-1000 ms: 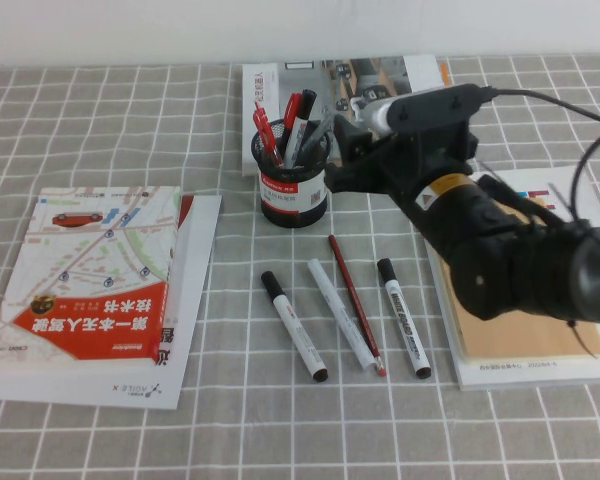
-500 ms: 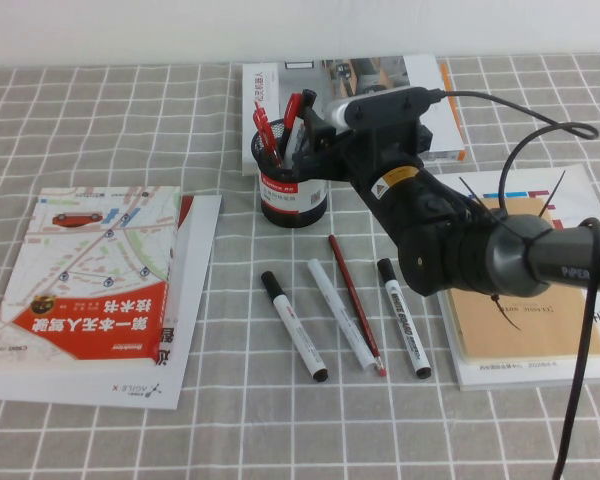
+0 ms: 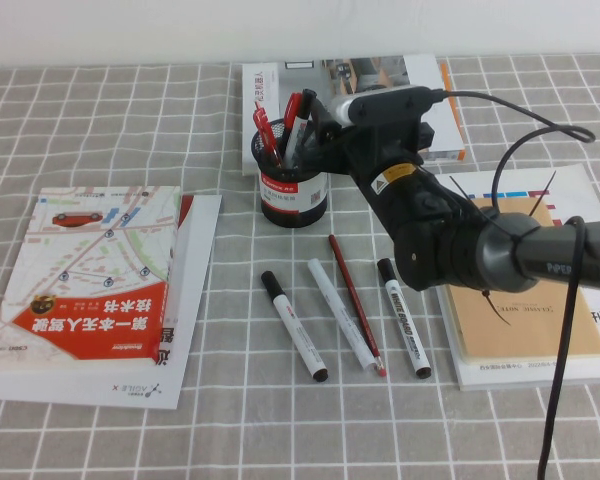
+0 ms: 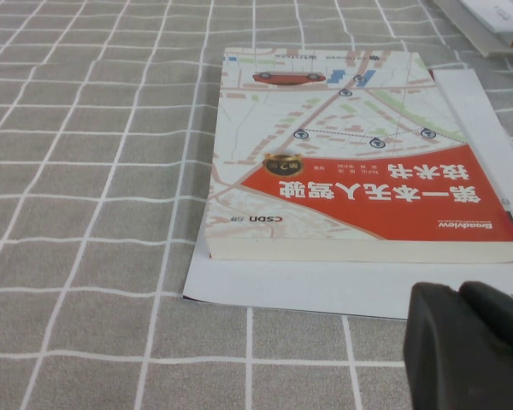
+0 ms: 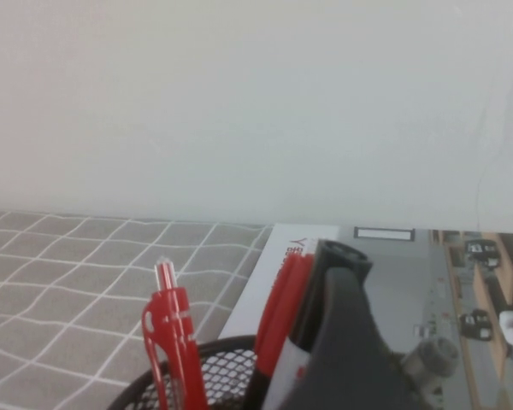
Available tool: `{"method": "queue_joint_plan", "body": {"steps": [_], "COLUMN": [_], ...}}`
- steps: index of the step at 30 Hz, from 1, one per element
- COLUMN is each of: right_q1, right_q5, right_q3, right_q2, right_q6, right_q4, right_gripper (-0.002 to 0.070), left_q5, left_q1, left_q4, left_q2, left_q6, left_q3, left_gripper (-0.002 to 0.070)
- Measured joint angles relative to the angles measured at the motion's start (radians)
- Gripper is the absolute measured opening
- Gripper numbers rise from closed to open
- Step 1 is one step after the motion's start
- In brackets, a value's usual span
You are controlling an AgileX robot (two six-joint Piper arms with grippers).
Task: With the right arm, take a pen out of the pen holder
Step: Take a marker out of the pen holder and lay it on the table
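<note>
- Swinging in from the holder's right side over the last second, the right gripper (image 3: 317, 125) has come in among the pen tops standing out of the pen holder (image 3: 292, 195); in the last half second it has only settled slightly
- That suggests the reach is done and the grasp comes next; every pen in the cup looks still seated, so nothing has been lifted out yet
- How far open the right gripper is, and whether it has hold of anything, cannot be told, as it is buried among the pens; the right wrist view shows part of it right against the black-capped marker (image 3: 308, 99), probably the pen being picked
- One black mesh pen holder stands upright directly under the gripper
- At least three pens show in it: the black-capped marker, a red marker (image 3: 292, 108) beside it, and a red click pen (image 3: 263, 128) on the far side from the arm; others may be hidden
- Four pens lie loose on the robot's side of the gripper: three white-barrelled markers (image 3: 293, 325) and one thin red pen (image 3: 355, 305) between two of them
- Three printed things lie around: a map book (image 3: 90, 275) well to the gripper's left, a magazine (image 3: 380, 70) just behind it, and a tan book (image 3: 525, 335) under the arm
- One left gripper (image 4: 466, 342) hangs well apart, low beside the map book; whether it is open or closed cannot be told
</note>
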Motion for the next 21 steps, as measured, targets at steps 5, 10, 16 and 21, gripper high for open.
{"method": "queue_joint_plan", "body": {"steps": [5, 10, 16, 21], "right_q1": [-0.002, -0.002, -0.002, -0.002], "right_q5": [0.019, 0.023, 0.036, 0.044], "right_q3": [-0.011, -0.011, -0.011, -0.013], "right_q2": [0.002, 0.0, 0.004, 0.019], "right_q6": [0.0, 0.001, 0.005, 0.007], "right_q4": [0.0, 0.0, 0.0, 0.002], "right_gripper": [0.0367, 0.0356, 0.0347, 0.0344], "left_q5": [0.0, 0.0, 0.0, 0.0], "left_q1": [0.0, 0.0, 0.0, 0.0], "left_q4": [0.0, 0.0, 0.0, 0.0], "left_q2": [0.0, 0.0, 0.0, 0.0], "left_q6": [0.0, 0.0, 0.0, 0.0], "left_q3": [0.0, 0.0, 0.0, 0.0], "left_gripper": [-0.0003, -0.0003, -0.0003, -0.0003]}}
